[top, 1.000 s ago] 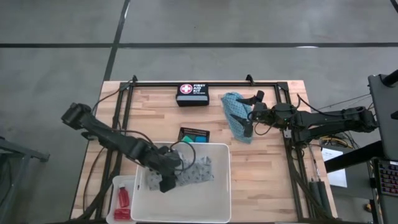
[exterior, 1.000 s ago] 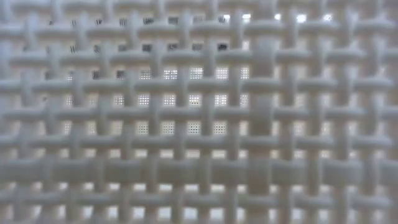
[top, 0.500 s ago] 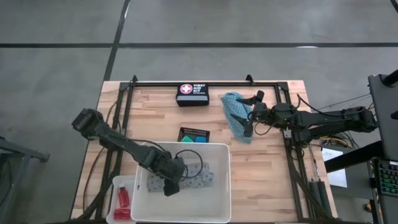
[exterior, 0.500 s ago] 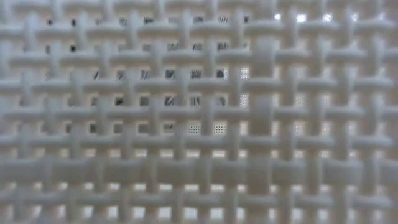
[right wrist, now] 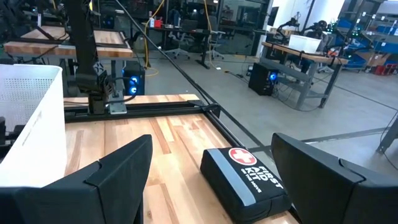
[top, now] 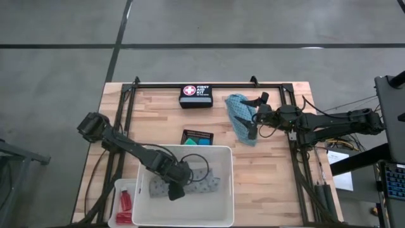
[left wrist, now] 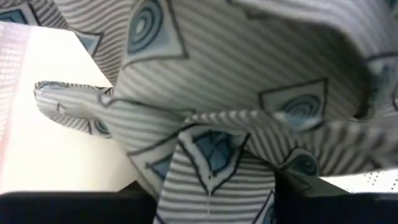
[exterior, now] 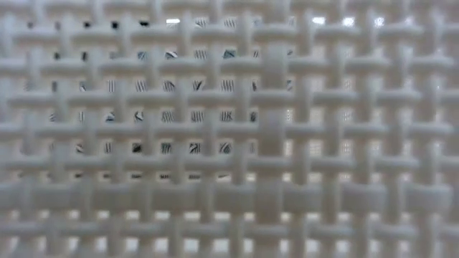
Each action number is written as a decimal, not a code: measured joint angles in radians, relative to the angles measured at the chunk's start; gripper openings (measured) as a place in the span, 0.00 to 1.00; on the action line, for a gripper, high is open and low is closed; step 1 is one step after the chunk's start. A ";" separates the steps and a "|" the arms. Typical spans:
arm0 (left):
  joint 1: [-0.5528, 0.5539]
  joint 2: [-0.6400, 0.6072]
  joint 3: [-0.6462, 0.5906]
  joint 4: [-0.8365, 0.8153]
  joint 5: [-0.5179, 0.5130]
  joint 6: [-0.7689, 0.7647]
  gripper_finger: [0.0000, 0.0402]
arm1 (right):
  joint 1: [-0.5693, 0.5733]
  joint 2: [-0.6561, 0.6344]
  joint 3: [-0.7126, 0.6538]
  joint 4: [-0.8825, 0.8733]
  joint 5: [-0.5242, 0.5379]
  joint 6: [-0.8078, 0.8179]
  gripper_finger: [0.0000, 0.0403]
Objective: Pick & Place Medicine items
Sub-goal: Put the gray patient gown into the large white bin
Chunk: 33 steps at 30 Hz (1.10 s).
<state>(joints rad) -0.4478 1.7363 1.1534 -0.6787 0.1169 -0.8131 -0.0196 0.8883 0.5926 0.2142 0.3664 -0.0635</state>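
The grey patterned cloth (top: pixel 197 182) lies mostly on the floor of the big white tub (top: pixel 224 190) at the table's near edge. My left gripper (top: pixel 175 192) reaches down into the tub and is shut on this cloth (left wrist: pixel 249 74). Its stripes show through the tub's woven wall (exterior: pixel 165 93) in the low view. The teal cloth (top: pixel 237 111) lies crumpled on the table at the far right. My right gripper (top: pixel 254 114) hangs level above it, open, with nothing between its fingers (right wrist: pixel 124 168). Red bottles (top: pixel 125 202) lie in a small white tray. My left gripper pinches a bunched fold of the grey patterned cloth (left wrist: pixel 211 168) between its two fingers, coming from above and slanting steeply down. Several layers are gathered at the fingers. The rest of the cloth lies slack on the tub's floor.
A black first aid kit (top: pixel 195 96) sits at the far edge, and shows in front of my right gripper (right wrist: pixel 245 177). A black mesh tray (top: pixel 197 137) with small blue-green tubs stands just beyond the tub. Bare wood lies right of the tub.
My left gripper has gone down into the tub, tipping more steeply downward, still shut on the grey cloth. The cloth has sunk with it and now lies flatter on the tub's floor.
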 joint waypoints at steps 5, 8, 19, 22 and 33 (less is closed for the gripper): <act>0.003 0.000 0.000 0.001 0.003 -0.090 0.45 | 0.000 0.000 0.000 0.000 0.000 0.000 0.81; 0.004 0.000 0.000 0.005 0.013 -0.104 0.52 | 0.000 0.000 0.000 0.000 0.000 0.000 0.81; 0.005 -0.004 0.000 0.008 0.041 -0.103 0.72 | 0.000 0.000 0.000 0.000 0.000 0.000 0.81; 0.005 -0.013 0.000 0.006 0.041 -0.103 0.73 | 0.000 0.000 0.000 0.000 0.000 0.000 0.81; 0.005 -0.214 0.000 0.010 -0.056 -0.077 0.73 | 0.000 0.000 0.000 0.000 0.000 0.000 0.81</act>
<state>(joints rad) -0.4427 1.5220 1.1534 -0.6689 0.0613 -0.8904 -0.0199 0.8883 0.5926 0.2142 0.3660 -0.0635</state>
